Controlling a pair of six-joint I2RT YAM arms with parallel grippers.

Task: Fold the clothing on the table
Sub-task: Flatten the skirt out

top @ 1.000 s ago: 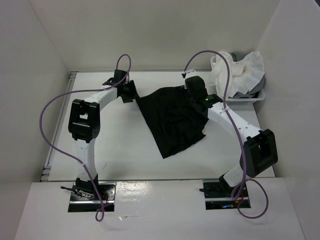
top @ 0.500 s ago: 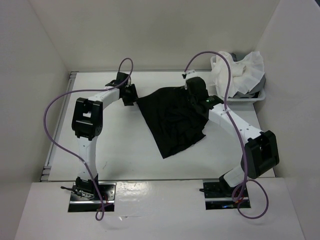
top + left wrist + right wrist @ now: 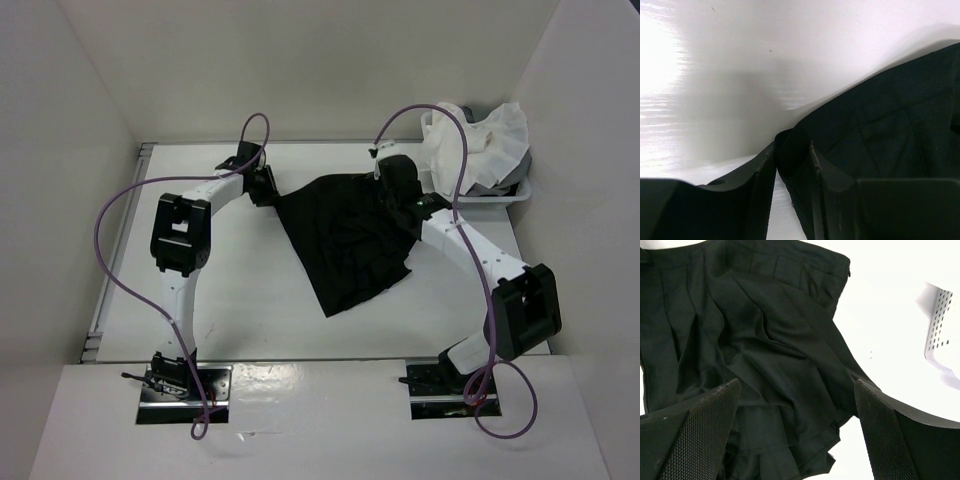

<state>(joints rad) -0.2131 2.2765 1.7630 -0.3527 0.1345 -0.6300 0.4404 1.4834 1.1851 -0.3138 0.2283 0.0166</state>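
A: Where's the black pleated skirt (image 3: 345, 235)?
B: Mid-table (image 3: 240, 290), spread toward the far right.
A: Grippers?
B: Left gripper (image 3: 792, 165) is closing on its far-left corner; right gripper (image 3: 797, 432) hangs spread wide above it.

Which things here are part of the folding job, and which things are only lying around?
Part of the job:
- black skirt
- table
- left gripper, at the skirt's corner
- right gripper, open above the skirt

Only lying around:
- white basket
- white and grey cloths in the basket
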